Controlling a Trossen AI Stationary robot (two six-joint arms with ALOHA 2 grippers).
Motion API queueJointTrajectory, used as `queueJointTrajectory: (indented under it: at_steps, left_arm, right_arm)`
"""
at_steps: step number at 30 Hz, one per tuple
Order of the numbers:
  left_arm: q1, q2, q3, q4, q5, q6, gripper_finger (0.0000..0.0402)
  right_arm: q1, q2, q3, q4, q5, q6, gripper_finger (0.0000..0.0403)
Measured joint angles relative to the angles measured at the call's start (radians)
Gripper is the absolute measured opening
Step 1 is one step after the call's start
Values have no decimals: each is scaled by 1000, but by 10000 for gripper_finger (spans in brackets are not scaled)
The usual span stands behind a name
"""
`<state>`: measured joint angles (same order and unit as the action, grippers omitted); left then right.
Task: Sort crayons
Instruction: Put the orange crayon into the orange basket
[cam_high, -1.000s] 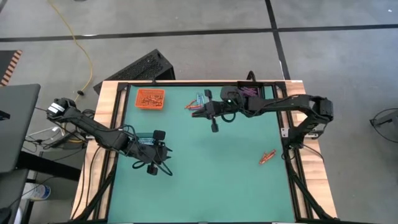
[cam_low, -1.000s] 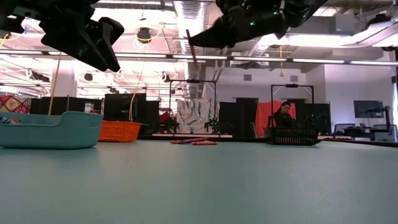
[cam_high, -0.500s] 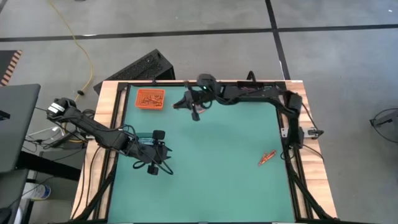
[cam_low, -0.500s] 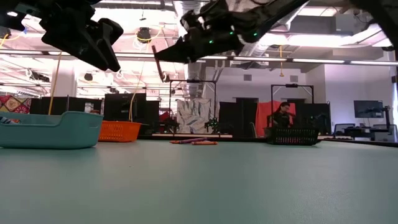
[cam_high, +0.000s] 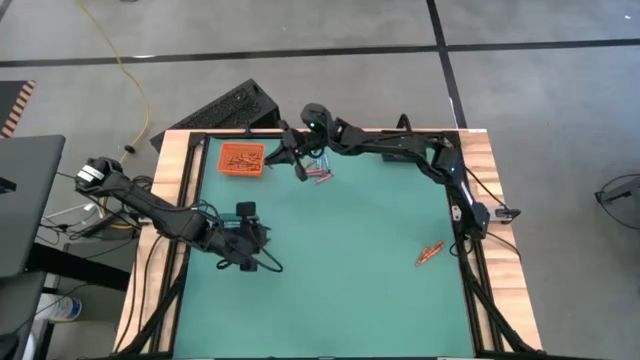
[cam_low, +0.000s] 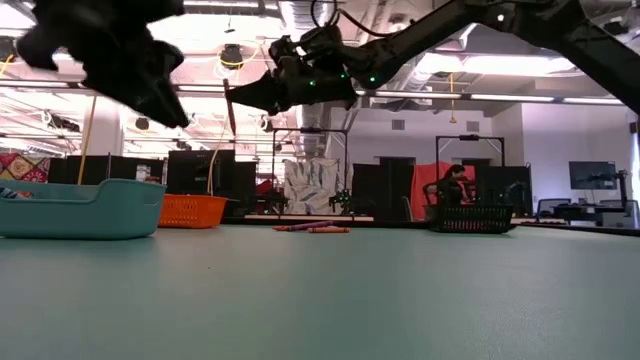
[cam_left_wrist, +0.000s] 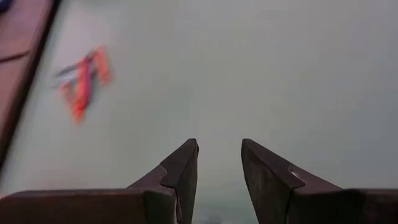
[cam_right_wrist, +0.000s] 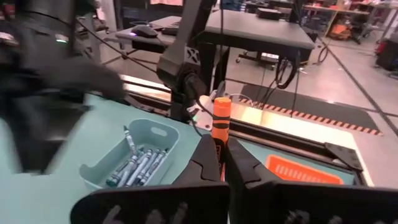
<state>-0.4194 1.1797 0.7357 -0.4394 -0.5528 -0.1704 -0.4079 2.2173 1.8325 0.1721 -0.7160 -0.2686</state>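
Crayon (cam_right_wrist: 221, 124) clamped in right hand (cam_high: 283, 155) | beside orange tray (cam_high: 241, 159) | left hand (cam_left_wrist: 219, 163) apart

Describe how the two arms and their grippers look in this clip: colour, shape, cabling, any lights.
Both arms are black, slim and jointed, with black cables looping along them. The right gripper carries small green lights near its wrist, seen in the low view. The left gripper ends in two dark, wedge-shaped fingers tapering to blunt tips. A pale connector sits at the left arm's base.
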Motion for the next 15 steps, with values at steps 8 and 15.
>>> queueJointTrajectory:
  at_steps: [8, 15]
  left_arm:
    - [51, -10, 0, -220, -163, -45, 114]
    - [190, -102, -69, -130, -130, 72, 114]
  right_arm:
    - [-22, -30, 11, -104, -1, -51, 0]
    - [-33, -39, 11, -110, -13, -62, 0]
